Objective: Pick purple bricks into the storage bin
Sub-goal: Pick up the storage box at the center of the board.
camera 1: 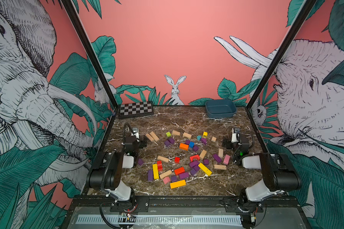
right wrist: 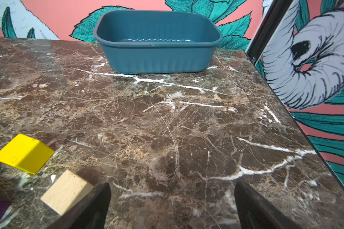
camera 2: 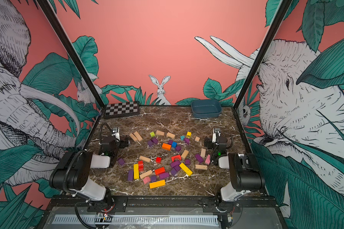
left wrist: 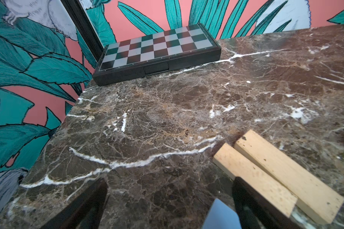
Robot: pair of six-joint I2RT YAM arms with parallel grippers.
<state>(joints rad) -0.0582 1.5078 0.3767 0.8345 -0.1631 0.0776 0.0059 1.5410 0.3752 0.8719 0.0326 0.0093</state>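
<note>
Left claw (left wrist: 170,184) gapes beside two pale wooden bars (left wrist: 290,168).

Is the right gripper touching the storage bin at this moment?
Apart. In the right wrist view, a long stretch of bare marble table lies between the open right gripper and the storage bin at the far edge.

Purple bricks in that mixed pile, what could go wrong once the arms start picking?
1. Several purple bricks lie close against a red arch and a yellow bar; a grasp could drag those along.
2. The storage bin sits in the far right corner, a long carry from the lone brick beside the left arm.
</note>
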